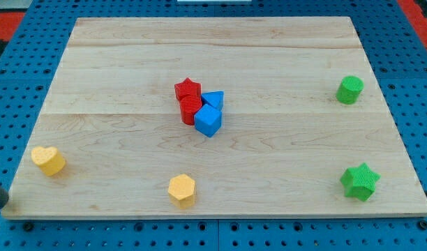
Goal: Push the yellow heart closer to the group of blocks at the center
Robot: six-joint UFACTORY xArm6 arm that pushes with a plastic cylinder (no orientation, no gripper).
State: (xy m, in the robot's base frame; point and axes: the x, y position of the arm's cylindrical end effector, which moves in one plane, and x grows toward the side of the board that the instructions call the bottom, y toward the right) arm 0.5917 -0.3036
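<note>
1. Quick rundown, using the little cluster in the middle of the pale wooden board (130, 77) as our landmark. That cluster is a red star-shaped block (188, 88), a red rounded block (190, 109) touching it on the side toward the view's bottom, a blue block (213, 100) just to the view's right of the reds (shape hard to call, mostly hidden), and a blue cube-ish block (208, 120) at the cluster's lower edge.

2. Our target, the small yellow heart-shaped block (48, 160), sits well apart from the cluster, far toward the view's left and bottom, near the board's corner.

3. Our tip: we can't really see it. There's a dark blob at the view's left edge, beyond the heart from the cluster, but we can't tell if that's the rod. No fingers on this rig anyway, so nothing to report as open or closed.

4. Handling guess: the heart looks like a light, rigid plastic piece on smooth wood, so it should slide easily and spin if we hit it off-centre. Not fragile by the look of it.

5. No grabbing here, so the contact spot matters: we'd press on the heart's face pointing away from the cluster, in line with its middle.

6. Bystanders: a yellow hexagonal block (181, 188) below the cluster, a green cylinder-like block (350, 90) and a green star block (360, 181) far to the cluster's right. The hexagon lies off the straight path, we reckon.
</note>
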